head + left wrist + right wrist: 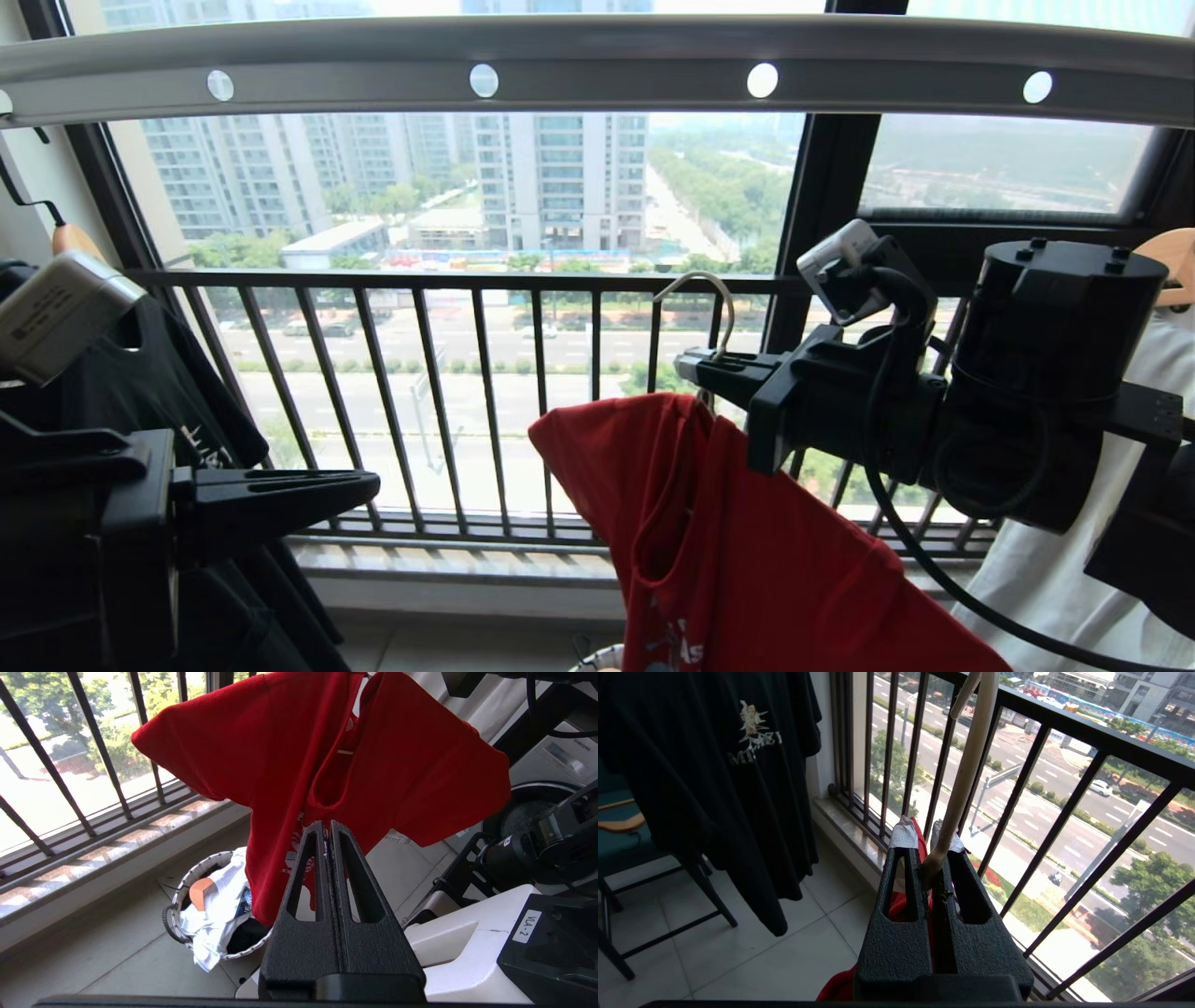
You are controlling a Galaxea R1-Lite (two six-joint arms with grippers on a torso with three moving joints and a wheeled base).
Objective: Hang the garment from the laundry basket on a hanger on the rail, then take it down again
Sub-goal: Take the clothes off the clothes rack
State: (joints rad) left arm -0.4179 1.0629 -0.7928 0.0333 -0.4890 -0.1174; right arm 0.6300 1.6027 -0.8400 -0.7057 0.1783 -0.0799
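Red garment (pixel 728 541) hangs on the hanger (pixel 711 308) at 5 o'clock in the head view, below the rail (pixel 597 70) with the hook unseated; right gripper (pixel 695 366) is clamped on the hanger's neck, window railing (pixel 467 392) directly behind. Left gripper (pixel 359 490) sits at 8 o'clock, fingers pressed together on nothing, black T-shirt (pixel 159 392) behind it at 9 o'clock. Only the left wrist view shows the laundry basket (pixel 187 891) on the floor under the garment with white cloth (pixel 219 905) inside; only the right wrist view shows a chair (pixel 640 858) behind the black shirt.
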